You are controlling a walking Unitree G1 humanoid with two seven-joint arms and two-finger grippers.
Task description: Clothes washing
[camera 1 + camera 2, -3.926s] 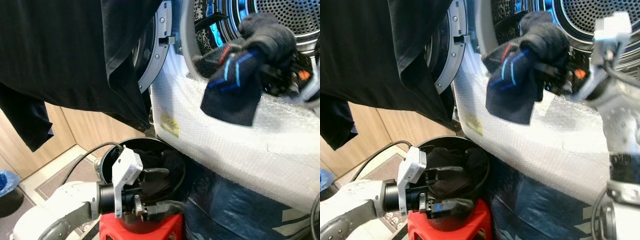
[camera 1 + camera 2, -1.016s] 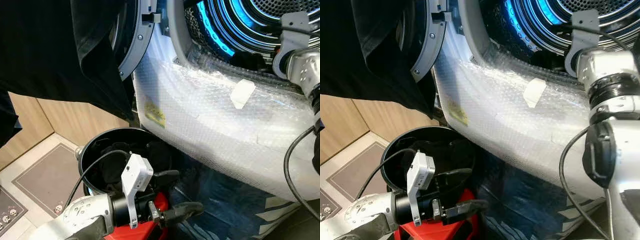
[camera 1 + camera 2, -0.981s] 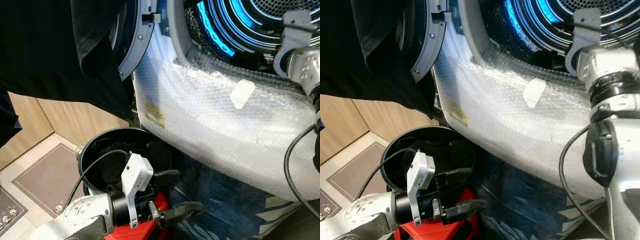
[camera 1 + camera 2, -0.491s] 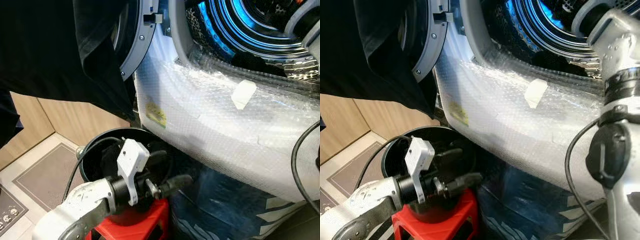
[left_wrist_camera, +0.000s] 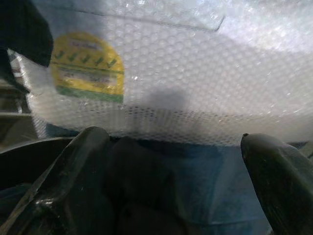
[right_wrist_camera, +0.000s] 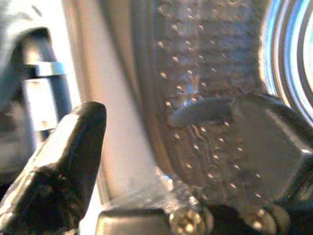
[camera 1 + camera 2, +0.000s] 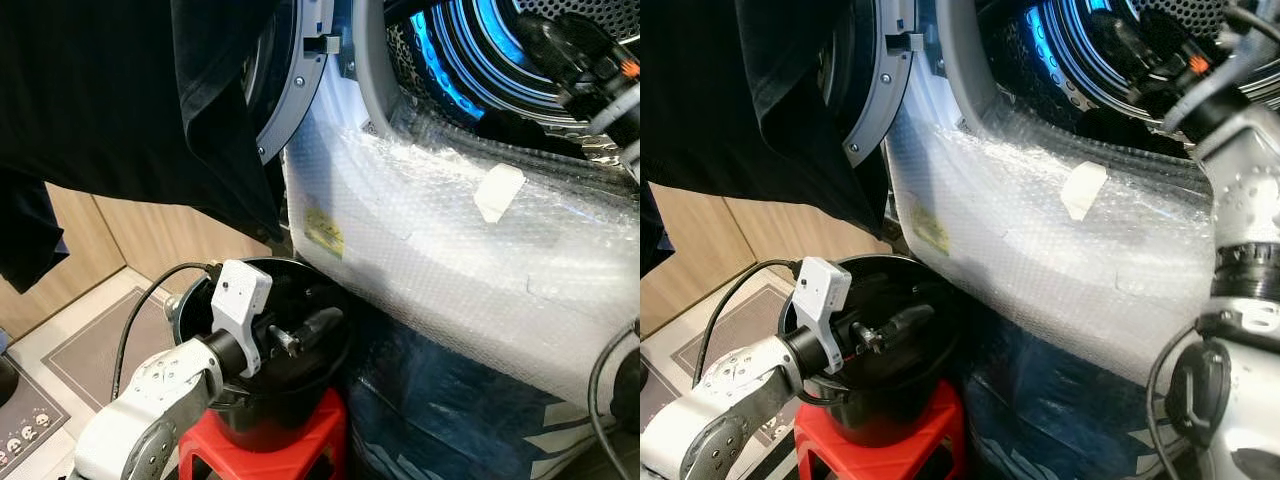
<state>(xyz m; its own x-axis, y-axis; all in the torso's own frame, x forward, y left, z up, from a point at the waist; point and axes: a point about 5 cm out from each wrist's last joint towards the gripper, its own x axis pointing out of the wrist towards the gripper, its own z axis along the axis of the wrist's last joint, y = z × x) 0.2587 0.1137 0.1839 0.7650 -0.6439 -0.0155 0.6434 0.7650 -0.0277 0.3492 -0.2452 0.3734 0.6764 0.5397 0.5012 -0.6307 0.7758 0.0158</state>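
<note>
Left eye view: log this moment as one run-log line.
left gripper: open, over black bucket | right gripper: open, empty, in washer drum | bucket: on red stool

Yellow-green sticker [image 5: 87, 67] on bubble-wrapped washer front [image 7: 440, 250], print seemingly too blurred to read

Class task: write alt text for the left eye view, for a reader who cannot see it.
The robot's left tool, fingers apart, reaches over a black bucket on a red stool, beside a bubble-wrapped washing machine with its door open. A black garment hangs at upper left.
</note>
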